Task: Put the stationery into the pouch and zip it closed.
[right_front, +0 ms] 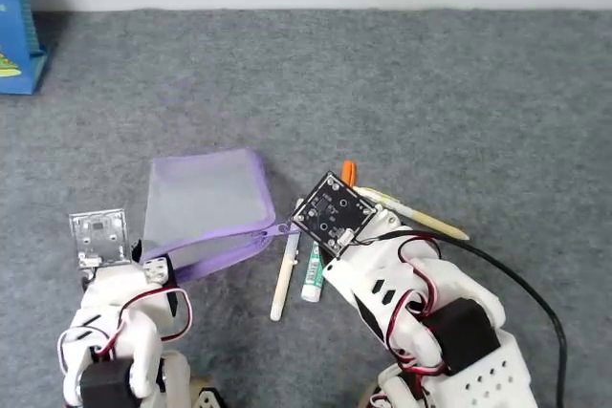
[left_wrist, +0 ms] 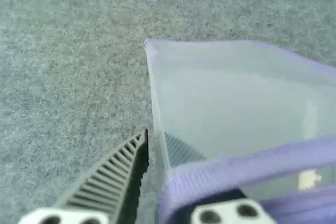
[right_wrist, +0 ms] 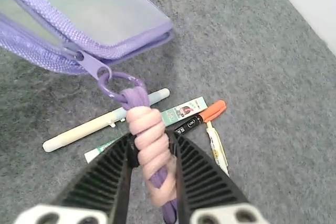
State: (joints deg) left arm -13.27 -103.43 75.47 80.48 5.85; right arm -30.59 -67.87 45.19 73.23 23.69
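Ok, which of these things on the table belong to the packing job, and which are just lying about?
For the job: purple pouch, gripped by the left hand; zip cord, gripped by the right hand; thick cream pen; green-and-white pen; orange-capped marker; thin cream pen.
Lying about: blue box, far from the pouch.

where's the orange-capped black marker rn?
Right wrist view: the orange-capped black marker lies on grey carpet beside the green-labelled tube, just beyond the right gripper, outside the translucent purple pouch.
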